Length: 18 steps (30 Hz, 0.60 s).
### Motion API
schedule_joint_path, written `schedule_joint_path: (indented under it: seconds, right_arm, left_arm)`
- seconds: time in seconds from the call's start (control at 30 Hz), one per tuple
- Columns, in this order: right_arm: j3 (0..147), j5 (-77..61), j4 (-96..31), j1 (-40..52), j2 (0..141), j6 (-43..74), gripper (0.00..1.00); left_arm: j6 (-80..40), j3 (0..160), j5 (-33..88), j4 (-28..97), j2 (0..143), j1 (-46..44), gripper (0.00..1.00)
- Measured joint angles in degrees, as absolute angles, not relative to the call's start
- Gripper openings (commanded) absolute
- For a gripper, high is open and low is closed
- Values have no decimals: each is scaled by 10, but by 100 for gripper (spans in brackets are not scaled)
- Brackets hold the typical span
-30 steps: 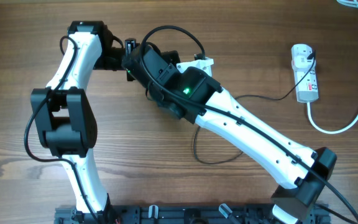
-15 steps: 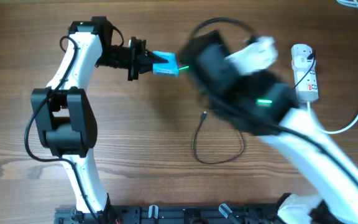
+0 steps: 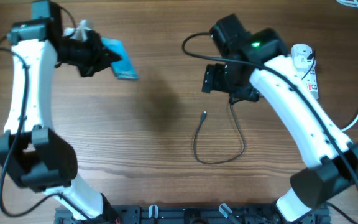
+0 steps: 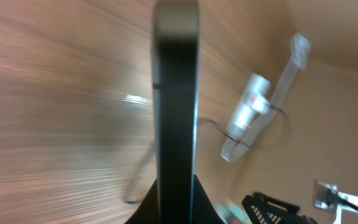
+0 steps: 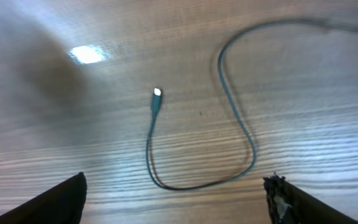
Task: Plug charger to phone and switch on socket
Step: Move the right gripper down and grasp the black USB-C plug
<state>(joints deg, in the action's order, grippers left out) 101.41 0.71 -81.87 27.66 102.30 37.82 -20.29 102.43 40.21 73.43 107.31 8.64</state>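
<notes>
Charger (image 5: 254, 155) lies looped on the table (image 3: 154, 130), its plug tip (image 5: 157, 93) just ahead of the right gripper (image 5: 176, 180), centred between that arm's wide-open jaws and lying crosswise to them, well apart from the left gripper (image 3: 102, 58), clamped on the phone (image 3: 122, 60).

Overhead, the right arm (image 3: 291, 106) covers part of the socket (image 3: 311, 87), whose switch markings are too small to read. The left gripper (image 3: 104, 57) hides part of one long side of the phone (image 3: 124, 62). The left wrist view is blurred, showing the phone edge-on, screen unseen. The charger (image 5: 232, 118) exits the right wrist view's top right, blurred.
</notes>
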Motion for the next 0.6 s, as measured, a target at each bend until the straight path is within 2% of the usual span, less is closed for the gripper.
schedule_joint_path:
  seconds: [0.07,0.13,0.23,0.37,0.43,0.53,0.6]
  right_arm:
    - [973,-10,-787,277,1037,381,92]
    - [907,-32,-736,277,1042,387,86]
    - [809,-43,-646,305,1044,424,89]
    - [787,-47,-620,361,1058,448,89]
    - [787,-47,-608,362,1074,463,78]
    - [787,-47,-586,361,1104,480,68]
    - [787,-47,-571,361,1130,495,65]
  left_arm:
    - [-207,1025,340,754,1064,99,4]
    - [-211,1025,274,765,1067,107,4]
    - [-213,1025,248,765,1067,107,4]
    - [-213,1025,239,763,1067,107,4]
    - [-213,1025,238,763,1067,107,4]
    - [-213,1025,238,766,1067,107,4]
    - [-213,1025,238,768,1067,107,4]
